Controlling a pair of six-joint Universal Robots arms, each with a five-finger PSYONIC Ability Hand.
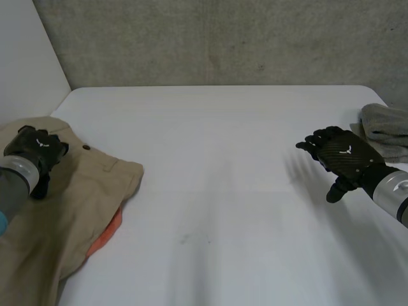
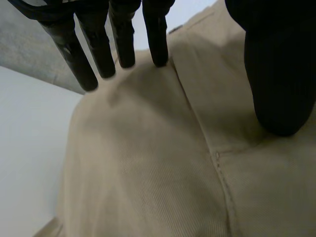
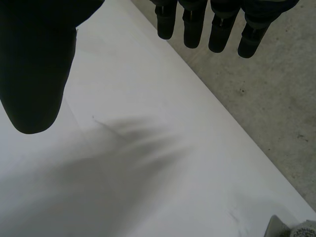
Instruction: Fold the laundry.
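You see just a sliver of an orange cloth (image 1: 107, 237) under the tan trousers (image 1: 83, 191), which the frame edge cuts off, like the grey towel (image 1: 386, 127).

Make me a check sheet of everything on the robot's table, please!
Surface: white table, a few faint marks.
Job's things: tan garment on the robot's left side, orange cloth peeking from under it; grey towel at the right edge.
Clutter: nothing seen.
Hands: left hand open, fingertips over the tan garment; right hand open above the table, holding nothing.
Cables: nothing seen.
Surroundings: grey wall behind the table.
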